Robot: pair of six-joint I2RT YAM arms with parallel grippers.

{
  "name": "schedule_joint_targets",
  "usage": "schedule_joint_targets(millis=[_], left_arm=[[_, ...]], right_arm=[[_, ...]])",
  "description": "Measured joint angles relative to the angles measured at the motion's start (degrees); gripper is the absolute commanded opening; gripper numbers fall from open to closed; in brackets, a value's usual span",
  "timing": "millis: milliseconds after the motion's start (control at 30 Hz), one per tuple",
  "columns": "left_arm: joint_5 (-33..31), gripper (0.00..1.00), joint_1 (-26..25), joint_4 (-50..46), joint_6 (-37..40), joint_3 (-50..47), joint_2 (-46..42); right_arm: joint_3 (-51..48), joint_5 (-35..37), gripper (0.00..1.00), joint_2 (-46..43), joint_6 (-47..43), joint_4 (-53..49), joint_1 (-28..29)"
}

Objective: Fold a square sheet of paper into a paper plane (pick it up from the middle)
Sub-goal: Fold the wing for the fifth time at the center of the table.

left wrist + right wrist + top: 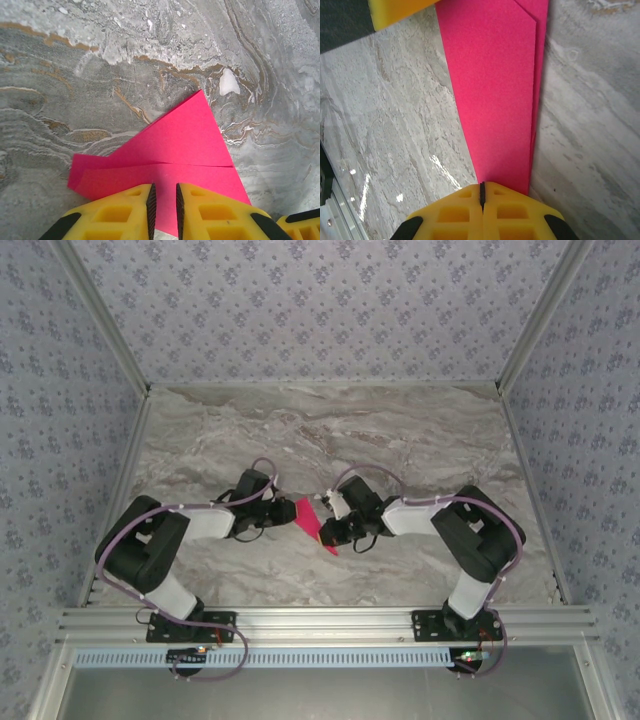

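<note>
One sheet of pink paper point(312, 522), folded, lying mid-counter point(400, 430). Left pincer point(164, 186) narrowly parted over it; right pincer point(482, 184) clenched at its end. Judged light, limp, slippery; best pinched at layered fold.

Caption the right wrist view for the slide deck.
Right gripper, jaws shut, at the end of the folded pink paper over the marble table.
</note>
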Motion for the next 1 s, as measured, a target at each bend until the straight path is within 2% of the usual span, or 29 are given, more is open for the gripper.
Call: schedule_joint_targets(millis=[333,433,533,633,767,1000], left_arm=[[0.0,0.21,9.4,0.0,-1.7,0.0,-0.1],[-0.3,0.21,10.5,-0.4,-2.4,-0.5,-1.2],[-0.8,0.20,10.3,-1.8,-3.5,-2.3,-6.6],[-1.4,0.19,8.1,-2.3,-5.0,-3.9,-14.1],[-2.5,0.18,1.3,0.3,-8.1,-5.9,-19.4],[-4.0,0.13,-11.0,4.9,-12.5,-6.5,-11.5]], right_arm=[[-0.9,-1.2,0.00,-0.5,-0.3,-0.1,-0.7],[-0.9,-1.3,0.00,-0.5,-0.3,-0.1,-0.7],[-0.8,-1.3,0.00,-0.5,-0.1,-0.1,-0.7],[-0.7,-1.3,0.00,-0.5,0.2,-0.3,-0.7],[-0.2,-1.3,0.00,-0.4,1.2,-0.8,-0.7],[0.3,-1.2,0.00,-0.2,2.2,-1.6,-0.7]])
